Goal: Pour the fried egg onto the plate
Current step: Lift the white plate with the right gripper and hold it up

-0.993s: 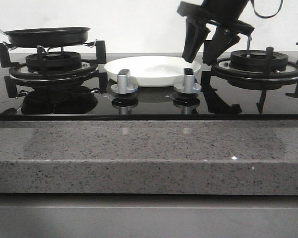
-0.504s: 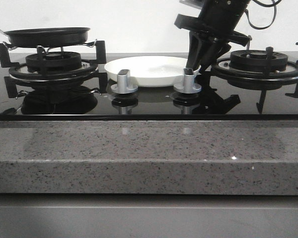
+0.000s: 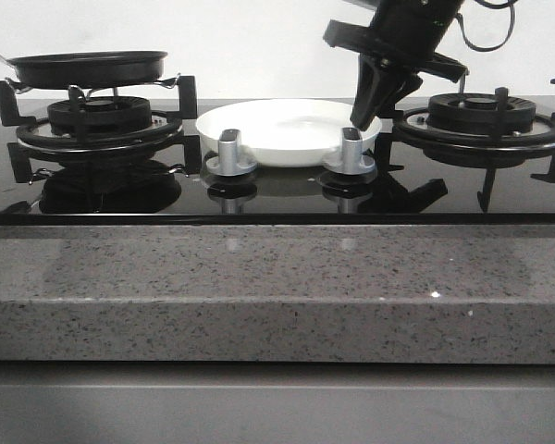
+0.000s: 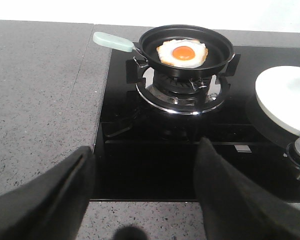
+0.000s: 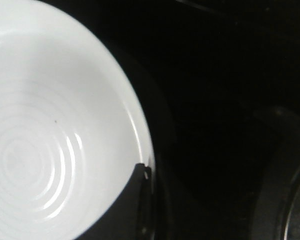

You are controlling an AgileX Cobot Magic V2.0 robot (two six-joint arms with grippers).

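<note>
A glossy black glass hob (image 3: 277,190) sits in a speckled grey stone counter (image 3: 277,277) before a plain pale wall, and we look across it from the front. On the left burner (image 3: 100,120) stands a black frying pan (image 3: 91,67) with a pale green handle (image 4: 112,41) (the handle points away from the middle of the hob). In the left wrist view we see the fried egg (image 4: 182,53) lying flat inside the pan, yolk side up, its orange yolk near the centre of the white.

The plate (image 3: 282,125) rests on the glass between the two burners, just behind the two silver knobs (image 3: 230,153), and it holds nothing. Our right gripper (image 3: 368,109) comes down at the plate's right edge, beside the right burner (image 3: 481,116); its fingers are drawn together on the rim, and in the right wrist view one dark finger (image 5: 132,200) overlaps the plate's white edge, so we read it as clamped on the plate.

Our left gripper (image 4: 145,190) hovers over the near edge of the hob, well apart from the pan, its two dark fingers spread wide with nothing between them.
</note>
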